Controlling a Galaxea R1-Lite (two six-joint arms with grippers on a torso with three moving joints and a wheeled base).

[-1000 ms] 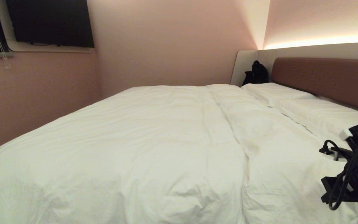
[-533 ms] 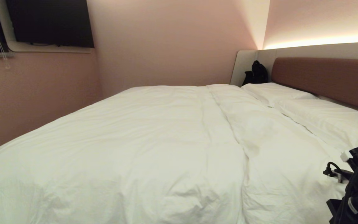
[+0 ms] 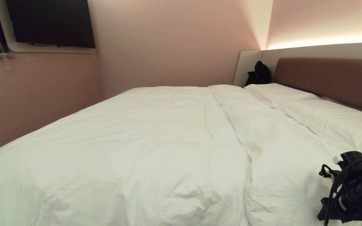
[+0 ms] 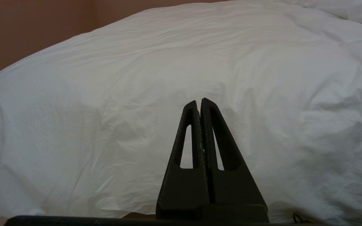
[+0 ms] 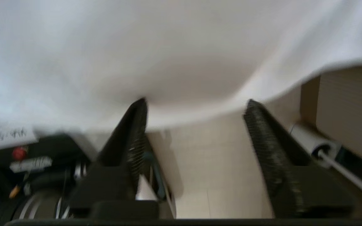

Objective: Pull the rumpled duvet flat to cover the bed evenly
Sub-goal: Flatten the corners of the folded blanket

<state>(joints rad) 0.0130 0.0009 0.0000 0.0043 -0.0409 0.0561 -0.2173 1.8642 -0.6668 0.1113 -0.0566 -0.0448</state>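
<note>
Beside duvet (image 3: 156, 141) edge | right gripper (image 5: 196, 106) jaws apart, empty | left gripper (image 4: 199, 102) jaws closed

- The head view looks forward and down along the bed (image 3: 325, 75) from its side.
- The left wrist view faces the duvet (image 4: 168, 69) close, low (same white cover).
- The right wrist view looks down at the duvet's hanging edge and the floor (image 5: 200, 175).

two pillows (image 3: 309, 110), wall television (image 3: 50, 23)

Right arm drops lower at the bedside
The right gripper (image 5: 196, 106) now stands spread apart, empty, at the duvet (image 5: 137, 56) edge.
</note>
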